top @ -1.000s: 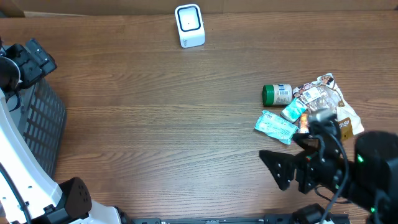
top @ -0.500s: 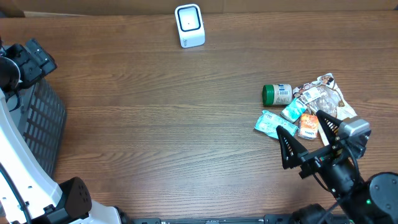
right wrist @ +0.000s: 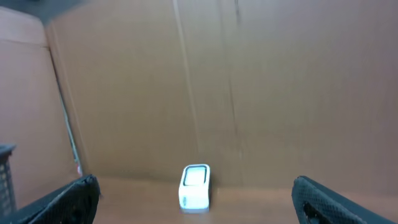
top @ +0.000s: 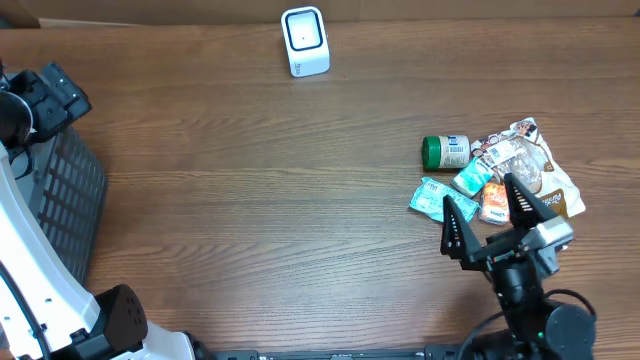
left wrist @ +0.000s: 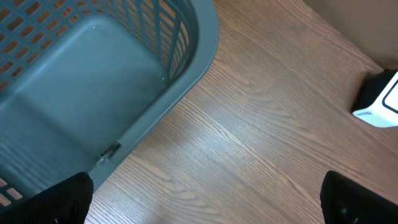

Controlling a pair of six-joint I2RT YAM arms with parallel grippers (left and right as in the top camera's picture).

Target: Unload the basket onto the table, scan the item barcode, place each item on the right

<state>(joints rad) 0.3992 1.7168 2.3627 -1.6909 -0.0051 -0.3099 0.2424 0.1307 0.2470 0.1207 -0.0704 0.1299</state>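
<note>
Far left, I see a grey basket (top: 72, 195) at the table's edge. My left gripper (left wrist: 205, 204) hangs over it. Only the left wrist view shows the basket's slotted wall and smooth floor up close. It also shows my two finger tips far apart in the bottom corners, with only bare wood between them. So that gripper is wide open and holds nothing.

Next comes the white scanner (top: 304, 41), standing at the back edge of the table. From above I see its top. The right wrist view shows it from the front, with a brown cardboard wall (right wrist: 261, 87) behind it.

On the right lie the things to scan, and only the top view shows them. There is a green bottle (top: 444, 152) on its side, a teal packet (top: 440, 203), an orange packet (top: 494, 207) and a crinkly clear bag (top: 522, 155), all close together.

My right gripper (top: 480, 192) is over the teal and orange packets. Its fingers are spread wide and it holds nothing.

A second ago that arm was higher and more to the right, hiding part of the pile. The things themselves have not moved, and neither has my left arm.
</note>
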